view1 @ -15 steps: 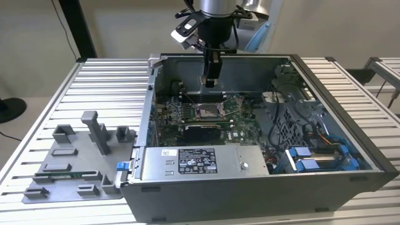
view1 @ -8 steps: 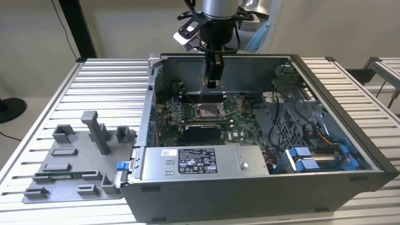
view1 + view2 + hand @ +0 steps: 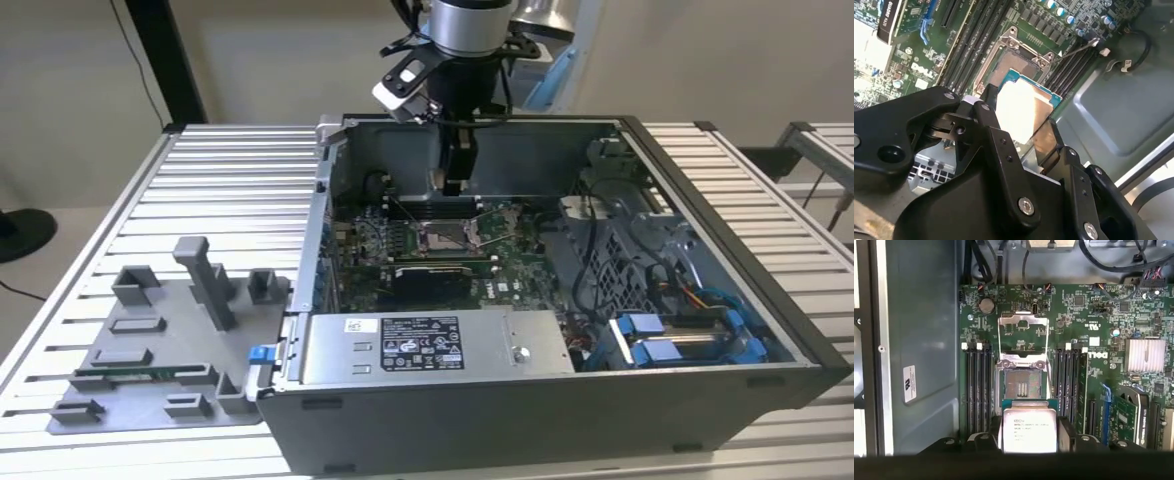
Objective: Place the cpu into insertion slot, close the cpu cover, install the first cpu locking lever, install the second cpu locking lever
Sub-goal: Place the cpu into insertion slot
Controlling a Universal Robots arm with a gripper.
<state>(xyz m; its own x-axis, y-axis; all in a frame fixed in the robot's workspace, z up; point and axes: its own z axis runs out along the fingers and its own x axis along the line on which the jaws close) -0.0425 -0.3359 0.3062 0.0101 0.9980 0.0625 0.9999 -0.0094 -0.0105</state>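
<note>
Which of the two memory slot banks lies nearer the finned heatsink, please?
The bank between the insertion slot and the heatsink; the other lies beyond the slot, by the case wall.

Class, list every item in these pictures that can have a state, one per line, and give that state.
pincer: shut on the cpu
cpu: held clear of the insertion slot, not seated
insertion slot: empty, uncovered
cpu cover: swung open
locking lever: unlatched, raised off the slot
computer case: side open, lying flat
</note>
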